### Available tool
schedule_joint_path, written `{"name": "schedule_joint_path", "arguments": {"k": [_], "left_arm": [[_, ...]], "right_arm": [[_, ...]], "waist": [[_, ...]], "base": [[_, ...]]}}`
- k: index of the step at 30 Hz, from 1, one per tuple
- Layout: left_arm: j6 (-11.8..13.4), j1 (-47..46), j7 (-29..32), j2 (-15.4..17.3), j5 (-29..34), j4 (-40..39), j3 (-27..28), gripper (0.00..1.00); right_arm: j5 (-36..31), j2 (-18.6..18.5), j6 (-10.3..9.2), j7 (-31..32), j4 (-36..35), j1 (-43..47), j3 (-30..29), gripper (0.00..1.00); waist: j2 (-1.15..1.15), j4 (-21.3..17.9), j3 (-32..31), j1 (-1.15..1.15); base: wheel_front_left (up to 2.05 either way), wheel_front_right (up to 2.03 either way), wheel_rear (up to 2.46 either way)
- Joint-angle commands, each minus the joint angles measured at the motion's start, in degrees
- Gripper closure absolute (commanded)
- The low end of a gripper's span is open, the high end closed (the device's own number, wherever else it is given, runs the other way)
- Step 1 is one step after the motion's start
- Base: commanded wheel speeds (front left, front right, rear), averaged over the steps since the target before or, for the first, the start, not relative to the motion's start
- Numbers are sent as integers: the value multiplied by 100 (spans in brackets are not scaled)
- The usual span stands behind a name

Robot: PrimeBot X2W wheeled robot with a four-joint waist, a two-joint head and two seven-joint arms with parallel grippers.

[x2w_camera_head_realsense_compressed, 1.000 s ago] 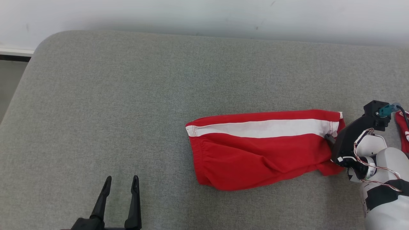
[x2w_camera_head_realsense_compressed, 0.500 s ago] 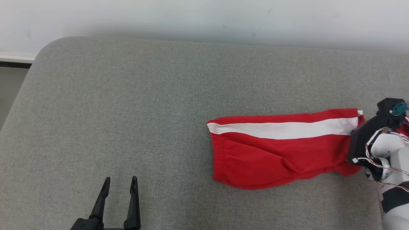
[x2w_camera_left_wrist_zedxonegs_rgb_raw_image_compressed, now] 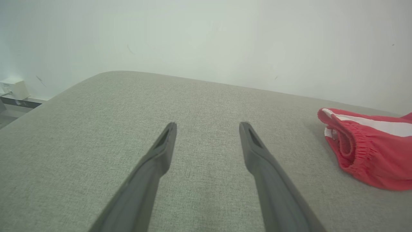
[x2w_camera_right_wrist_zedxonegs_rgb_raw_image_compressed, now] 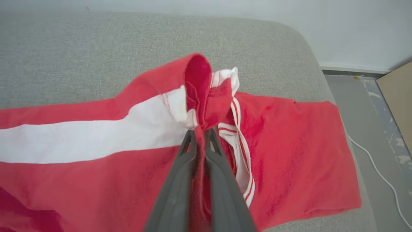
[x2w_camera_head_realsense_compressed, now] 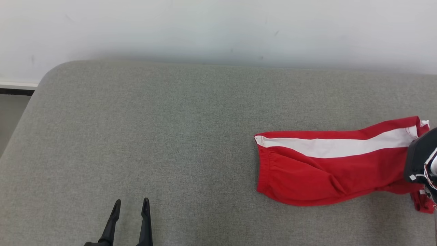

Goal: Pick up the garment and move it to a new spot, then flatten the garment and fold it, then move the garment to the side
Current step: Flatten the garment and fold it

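The red garment (x2w_camera_head_realsense_compressed: 324, 174) is lying on the grey cushion (x2w_camera_head_realsense_compressed: 170, 136), out toward the robot's right and well apart from the left gripper (x2w_camera_head_realsense_compressed: 131, 202), which is hanging with its fingers spread and nothing between them. The right gripper (x2w_camera_right_wrist_zedxonegs_rgb_raw_image_compressed: 199, 131) is pinching a bunched ridge of the cloth at the end where the white stripe (x2w_camera_right_wrist_zedxonegs_rgb_raw_image_compressed: 96, 135) is finishing, and the fabric is peaking up past the pressed-together fingertips while the rest is resting on the cushion. The garment is looking light, soft and limp: it is creasing and sagging rather than holding a shape, so it is likely to drag and stretch along the cushion when pulled from one point, and a thin fold could be slipping out of a narrow pinch. Judging from this, the gathered elastic waistband (x2w_camera_left_wrist_zedxonegs_rgb_raw_image_compressed: 351, 145) and the stitched hem edges are offering the firmest places to grip, ideally at two corners for flattening. No brand, label or readable writing is showing on the cloth; thin red lines on a white trim are the sole marking.
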Motion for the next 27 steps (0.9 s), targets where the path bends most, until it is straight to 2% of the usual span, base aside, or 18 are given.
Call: {"name": "schedule_joint_path", "arguments": {"k": [1, 6, 12, 19, 27], "left_arm": [[24, 37, -15, -3, -24, 3, 0, 0], [34, 55, -15, -3, -57, 8, -35, 0], [18, 65, -15, -2, -73, 21, -50, 0], [18, 30, -15, -2, -100, 37, -100, 0], [40, 32, -15, -3, -164, 45, -209, 0]], "right_arm": [[-25, 22, -16, 57, -134, 68, 22, 100], [53, 220, -16, 297, -741, 153, 476, 100], [323, 418, -16, 509, -982, 11, 1266, 100], [612, 733, -16, 425, -600, -293, 2022, 100], [765, 1113, -15, 216, 18, -542, 2473, 100]], "waist": [[0, -14, -29, 0], [0, -12, -58, 0], [0, 46, -72, 0], [0, 171, -57, 0], [0, 368, -51, 0]], "base": [[0, 0, 0], [0, 0, 0], [0, 0, 0], [0, 0, 0], [0, 0, 0]]}}
